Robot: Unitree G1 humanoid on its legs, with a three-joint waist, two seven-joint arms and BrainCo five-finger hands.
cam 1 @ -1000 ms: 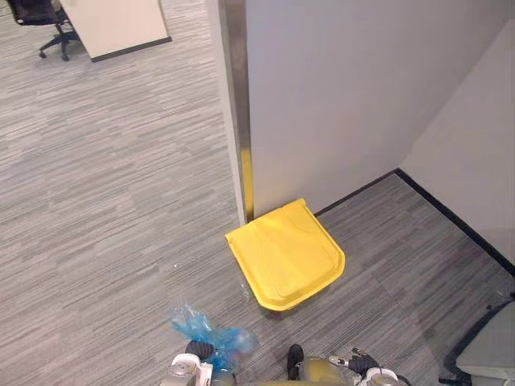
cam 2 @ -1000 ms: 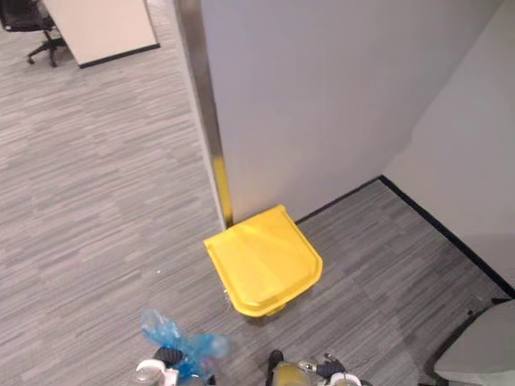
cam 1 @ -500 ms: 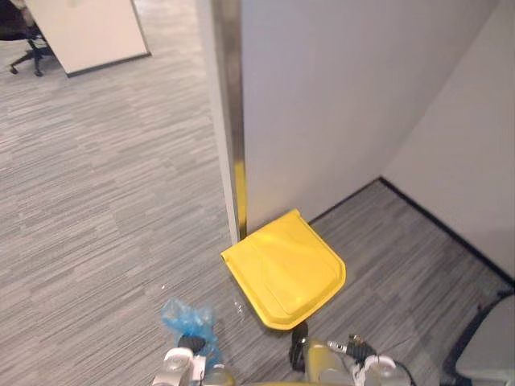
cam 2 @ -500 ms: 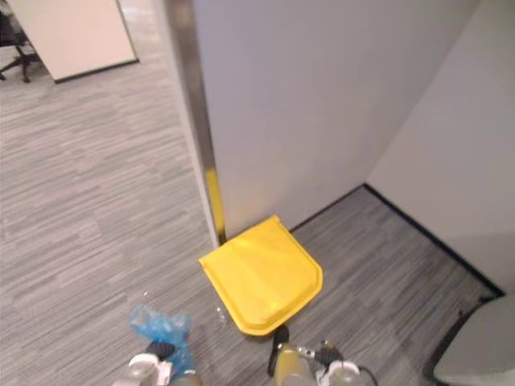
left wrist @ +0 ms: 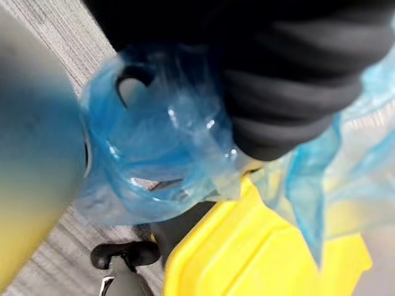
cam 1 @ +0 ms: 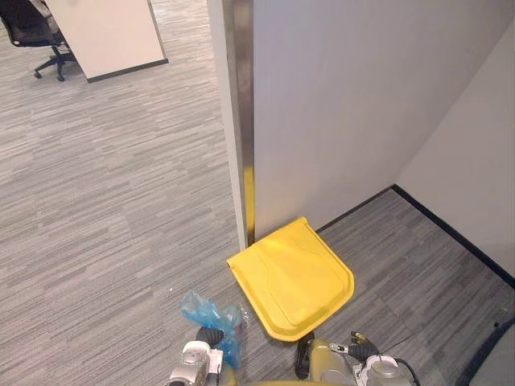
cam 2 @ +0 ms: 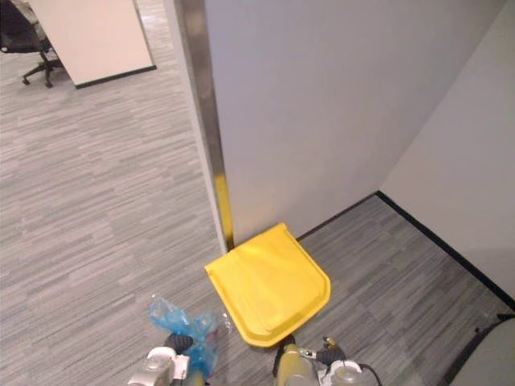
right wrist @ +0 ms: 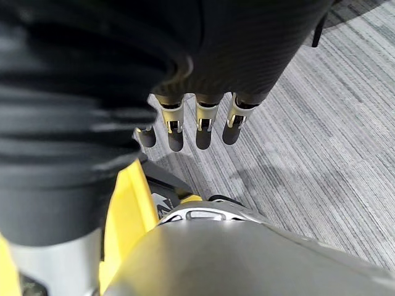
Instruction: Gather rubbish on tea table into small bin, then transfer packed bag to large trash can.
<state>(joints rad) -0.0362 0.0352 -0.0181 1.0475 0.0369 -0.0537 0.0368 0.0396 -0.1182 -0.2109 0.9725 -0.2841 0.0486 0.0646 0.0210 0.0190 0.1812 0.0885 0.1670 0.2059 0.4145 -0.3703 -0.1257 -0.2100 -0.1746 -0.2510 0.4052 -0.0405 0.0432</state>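
Observation:
A crumpled blue plastic bag (cam 1: 212, 313) sticks up from my left hand (cam 1: 211, 337) at the bottom edge of the eye views, and the hand is shut on it. Close up, the bag (left wrist: 157, 160) bunches against the hand's dark cover (left wrist: 290, 86). Just ahead and to the right stands the large trash can with its yellow lid (cam 1: 291, 277) closed, set against the wall corner; the same lid (left wrist: 259, 253) lies ahead and to the right of the hanging bag. My right hand (right wrist: 197, 126) hangs low beside the can, fingers relaxed and holding nothing.
A grey wall with a steel-edged corner (cam 1: 241, 121) rises right behind the can. A side wall with a black baseboard (cam 1: 451, 233) closes the alcove on the right. Far left, a white partition (cam 1: 113, 32) and an office chair (cam 1: 36, 28) stand on open grey carpet.
The whole picture has shifted, so the camera moved; the yellow-lidded can now sits lower and nearer in the view. The blue bag stays in my left hand.

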